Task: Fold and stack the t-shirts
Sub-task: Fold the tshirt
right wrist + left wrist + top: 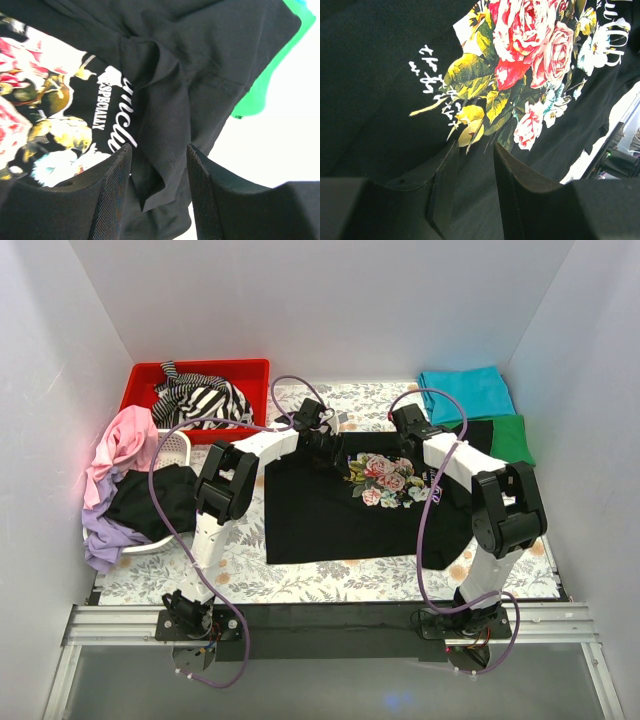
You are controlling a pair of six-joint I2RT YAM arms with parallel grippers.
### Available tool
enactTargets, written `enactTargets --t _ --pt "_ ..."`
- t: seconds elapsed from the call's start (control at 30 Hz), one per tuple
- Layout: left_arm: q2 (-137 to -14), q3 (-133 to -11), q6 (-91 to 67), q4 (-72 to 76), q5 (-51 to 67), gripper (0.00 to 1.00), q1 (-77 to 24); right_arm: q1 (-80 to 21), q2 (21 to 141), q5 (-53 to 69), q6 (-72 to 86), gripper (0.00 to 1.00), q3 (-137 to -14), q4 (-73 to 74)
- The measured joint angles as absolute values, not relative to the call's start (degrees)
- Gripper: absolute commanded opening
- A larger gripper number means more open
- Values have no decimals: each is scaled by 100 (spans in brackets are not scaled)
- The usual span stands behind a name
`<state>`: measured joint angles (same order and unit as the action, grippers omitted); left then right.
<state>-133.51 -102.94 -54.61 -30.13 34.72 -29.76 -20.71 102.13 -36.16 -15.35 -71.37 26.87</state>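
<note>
Far left: a red bin point(250, 368) stands against the far wall and holds a striped shirt point(205, 400). Just near of it, a white basket point(178, 445) carries a pink shirt point(125, 440), a lilac shirt point(100, 535) and a plain black garment point(150, 502). The pink and lilac cloth spills over its left rim.

Centre: the black rose-print shirt point(330, 515) lies spread flat on the patterned counter point(300, 580), print up. Its left edge is well apart from the basket, with the left arm standing in the gap. Its near hem stops short of the counter's near edge, leaving a bare strip. A second bare strip runs between its far edge and the far wall.

The left tool point(475, 145) is low over the shirt's far-left part, beside the print. Its fingers stand narrowly apart, with black cloth showing in the gap.

The right tool point(159, 147) is at the shirt's far-right part. Its fingers are moderately apart, and a loose fold of the sleeve lies between them, not clamped.

Far right: a folded teal shirt point(465, 392) lies by the right wall. A green shirt point(515, 438) lies just near of it, and the black sleeve overlaps its left edge.
</note>
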Motion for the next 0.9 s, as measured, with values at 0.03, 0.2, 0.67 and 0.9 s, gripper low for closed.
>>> enactTargets --t 0.03,0.2,0.67,0.9 --pt "-13351 -10294 -5454 -3017 3470 33 -2976 -2078 10259 -3695 -1544 54 -7137 2689" --pt "-13351 -10294 -5419 -3020 3470 33 -2976 -2078 10361 -3938 -1529 53 -7137 2711" --pt "-13351 -10296 -5389 -3024 3472 33 -2976 -2069 10632 -4106 -1179 49 -7148 3055" --pt "-13351 -10296 -5387 -3024 3470 33 -2976 -2023 10632 -4119 -1066 27 -7144 3103"
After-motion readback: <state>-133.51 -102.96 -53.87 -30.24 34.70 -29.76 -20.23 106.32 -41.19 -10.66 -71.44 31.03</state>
